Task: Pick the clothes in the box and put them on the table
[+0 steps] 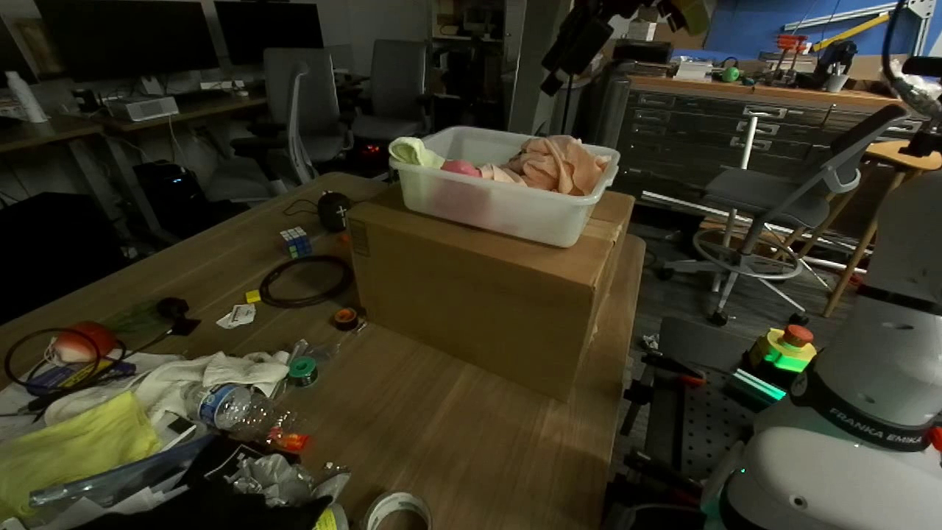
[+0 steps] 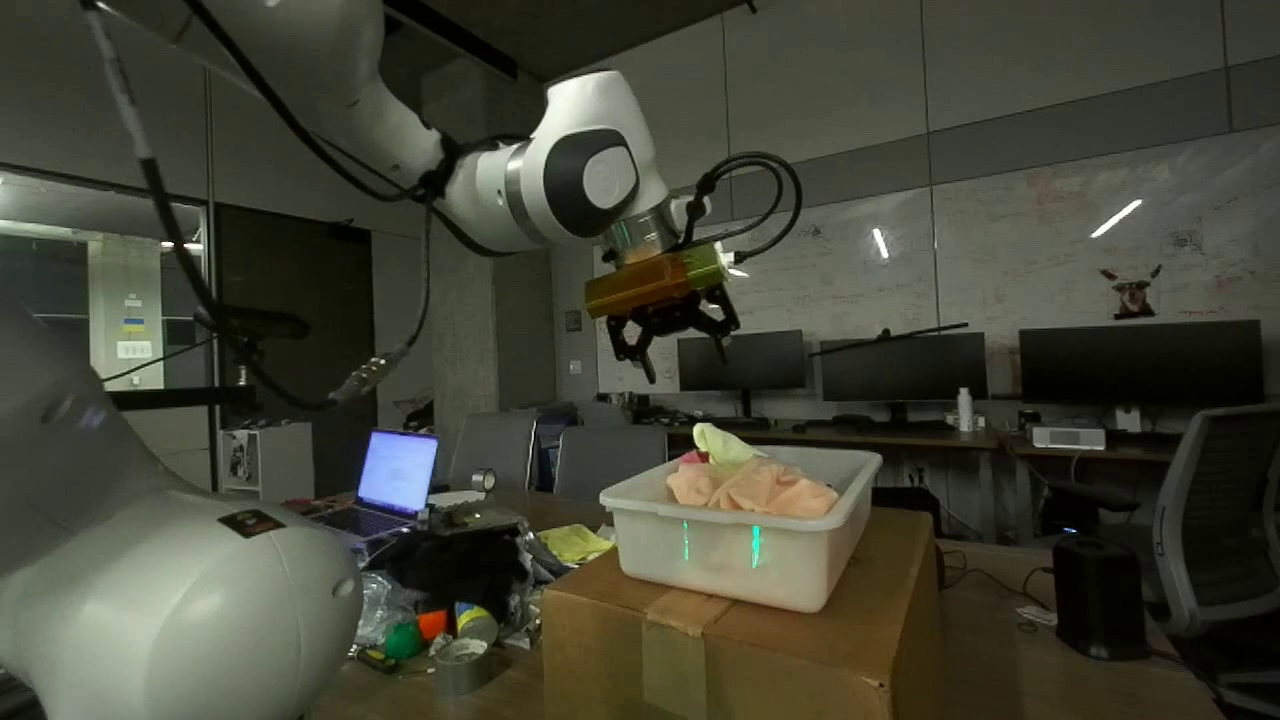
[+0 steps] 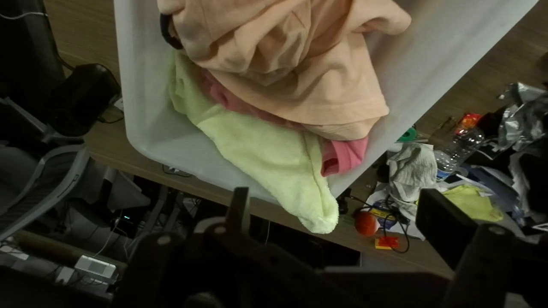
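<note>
The white box [image 1: 508,213] rests on a brown carton on the wooden table [image 1: 456,434]. Three clothes lie inside it: a crumpled peach garment [image 3: 282,55], a pink one [image 3: 349,155] mostly covered by the peach, and a pale yellow-green one [image 3: 265,145] whose end hangs over the rim. In an exterior view the peach garment [image 2: 770,488] is at the near side of the box. My gripper [image 2: 686,366] is well above the box, pointing down, jaws wide apart with nothing held. From the wrist view, the yellow-green end appears between the fingertips but below them.
The tall carton [image 1: 471,309] raises the box above the table. Litter, a plastic bottle [image 1: 232,408] and a yellow cloth [image 1: 88,449] crowd one end. A cable coil [image 1: 305,281], Rubik's cube [image 1: 296,241] and tape roll [image 1: 397,511] also lie there. A laptop [image 2: 395,480] stands beyond.
</note>
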